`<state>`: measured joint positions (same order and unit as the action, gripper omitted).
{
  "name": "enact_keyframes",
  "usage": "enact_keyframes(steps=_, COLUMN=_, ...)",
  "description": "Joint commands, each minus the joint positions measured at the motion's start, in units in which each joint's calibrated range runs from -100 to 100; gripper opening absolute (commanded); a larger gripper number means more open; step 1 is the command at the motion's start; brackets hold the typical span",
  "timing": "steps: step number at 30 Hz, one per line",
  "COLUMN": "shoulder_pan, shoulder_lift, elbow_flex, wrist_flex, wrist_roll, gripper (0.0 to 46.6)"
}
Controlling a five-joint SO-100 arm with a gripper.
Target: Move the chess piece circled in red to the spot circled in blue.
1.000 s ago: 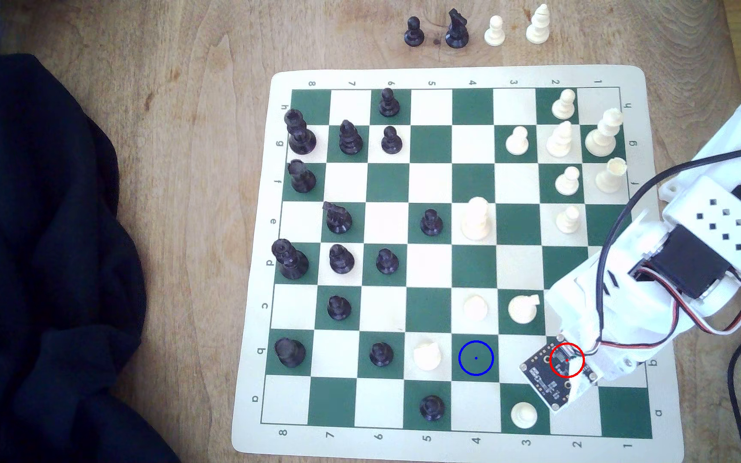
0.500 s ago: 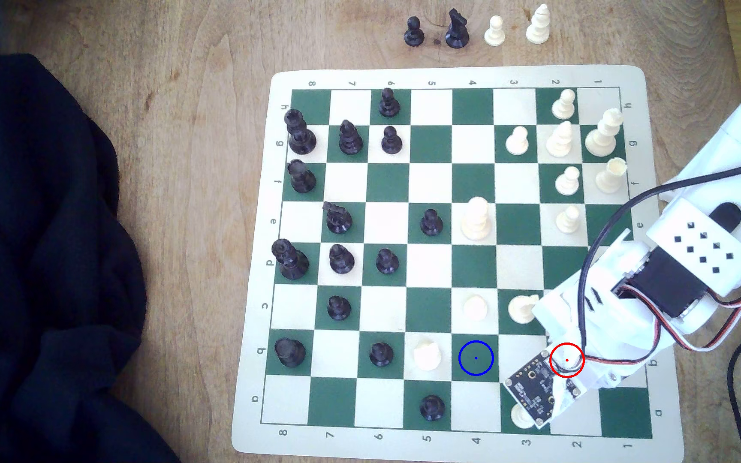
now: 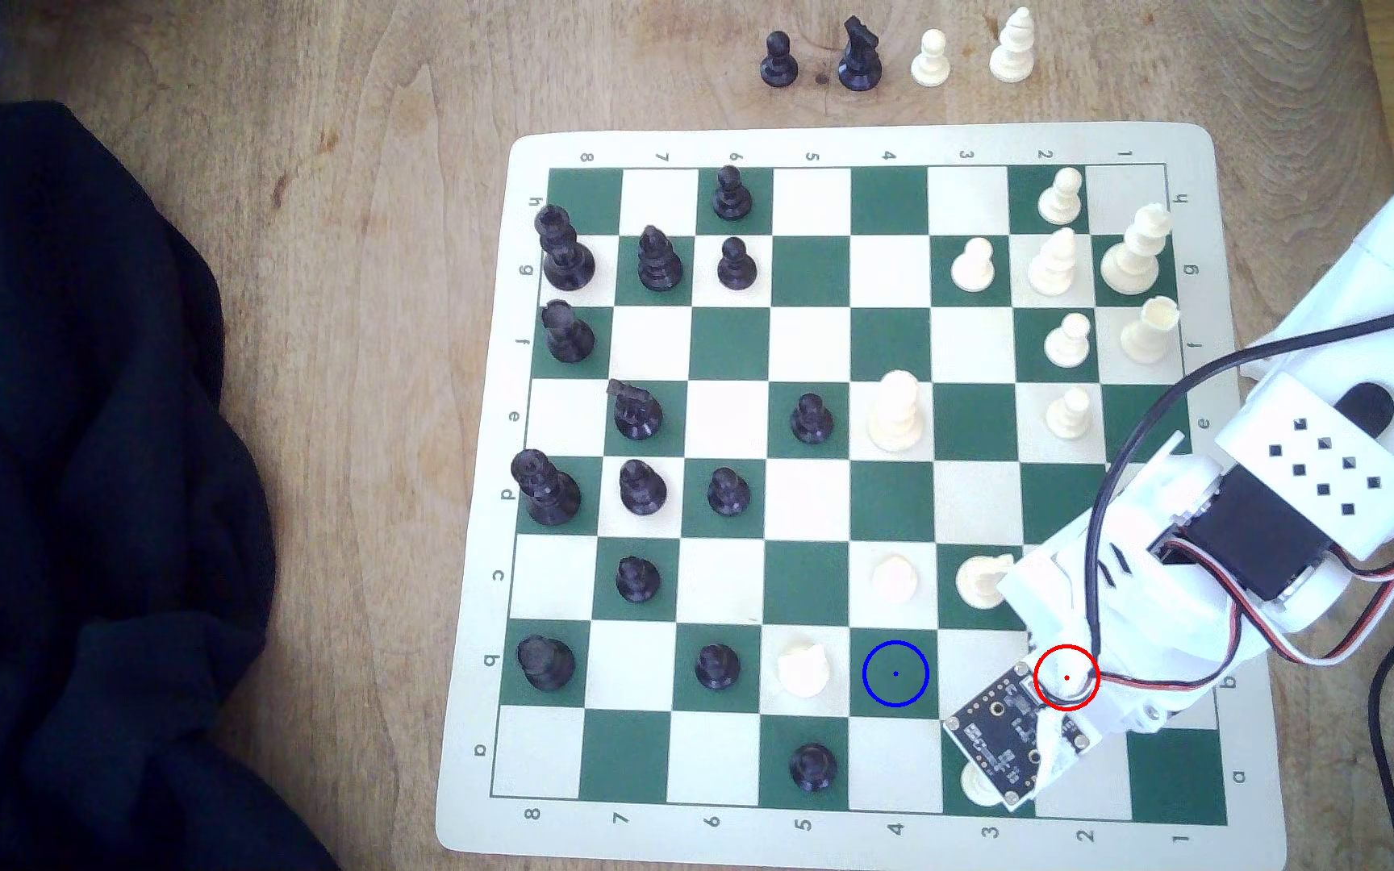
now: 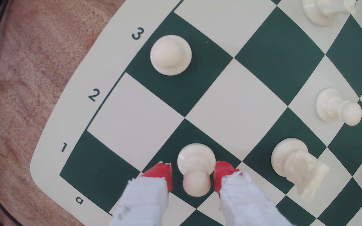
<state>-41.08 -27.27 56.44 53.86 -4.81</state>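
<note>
The chess piece (image 4: 196, 167), a cream pawn with a ball head, stands upright on a dark green square. My gripper (image 4: 192, 173) is open and straddles it. One red-tipped finger (image 4: 161, 173) is on each side of the pawn, with thin gaps of green between. In the exterior view the red ring sits at the board's lower right and the arm (image 3: 1264, 502) covers most of it. The spot (image 3: 895, 673) is a bare green square with a blue ring. It lies two squares toward the exterior view's left of the red ring.
A cream knight (image 3: 980, 579) stands close beside the wrist, and a cream pawn (image 3: 977, 785) lies half under the wrist's circuit board (image 3: 1004, 737). Another cream piece (image 3: 803, 670) stands just left of the spot. Black cloth (image 3: 90, 502) covers the table's left. Several captured pieces (image 3: 860, 54) stand above the board.
Over the last second the arm swung toward the exterior view's lower left, and the circuit board now overlaps the corner pawn. In the last half second it barely moved.
</note>
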Motion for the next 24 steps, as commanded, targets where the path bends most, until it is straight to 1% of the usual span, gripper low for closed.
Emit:
enact_keyframes(steps=1, shoulder_pan=0.4, shoulder_lift=-0.7, elbow_flex=-4.5, wrist_flex=0.4, wrist_roll=0.3, gripper=9.8)
enact_keyframes(steps=5, shoulder_pan=0.1, shoulder_lift=-0.5, elbow_flex=-4.5, wrist_flex=0.6, wrist_roll=0.2, gripper=8.7)
enact_keyframes(steps=7, shoulder_pan=0.1, shoulder_lift=-0.5, elbow_flex=-4.5, wrist_flex=0.6, wrist_roll=0.1, gripper=6.6)
enact_keyframes(steps=8, shoulder_pan=0.0, shoulder_lift=-0.6, elbow_flex=-4.5, wrist_flex=0.9, wrist_roll=0.2, gripper=4.2)
enact_keyframes(steps=15, shoulder_pan=-0.6, shoulder_lift=-2.9, elbow_flex=-7.7, wrist_flex=5.9, wrist_roll=0.1, gripper=3.4)
enact_keyframes(steps=19, shoulder_pan=0.6, shoulder_lift=-3.6, elbow_flex=-16.3, wrist_flex=12.7, wrist_roll=-1.2, gripper=3.0)
enact_keyframes(steps=21, shoulder_pan=1.9, shoulder_lift=-2.3, elbow_flex=-21.4, wrist_flex=14.7, wrist_roll=-1.9, gripper=2.7)
enact_keyframes(steps=24, shoulder_pan=3.7, shoulder_lift=-0.1, elbow_flex=-26.1, wrist_flex=15.1, wrist_roll=-3.1, gripper=2.4)
